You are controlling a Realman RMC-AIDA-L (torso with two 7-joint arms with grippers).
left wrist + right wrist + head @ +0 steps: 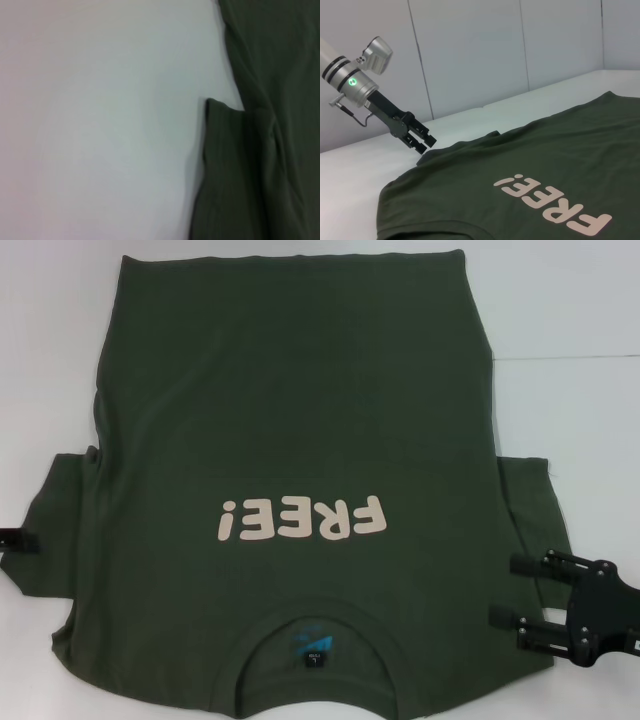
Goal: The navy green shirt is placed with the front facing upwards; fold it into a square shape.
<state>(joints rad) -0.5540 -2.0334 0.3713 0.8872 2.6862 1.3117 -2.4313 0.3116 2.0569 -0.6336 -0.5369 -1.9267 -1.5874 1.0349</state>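
I see the navy green shirt (pixel 290 470) spread front-up across the white desk (pixel 570 360). My left hand (pixel 418 139), fingers open, touches its left sleeve; my right hand (pixel 535 600) hangs apart above the right sleeve.

Setting: I am working in what is looking like a robotics test cell or lab, not a home. Evidence: a plain white, smooth tabletop (pixel 560 320) is filling the head view edge to edge; pale, flat wall panels with thin vertical seams (pixel 470 55) are standing directly behind it in the right wrist view; a silver-and-black robot arm with a glowing green indicator light (pixel 357 80) is reaching over the surface.
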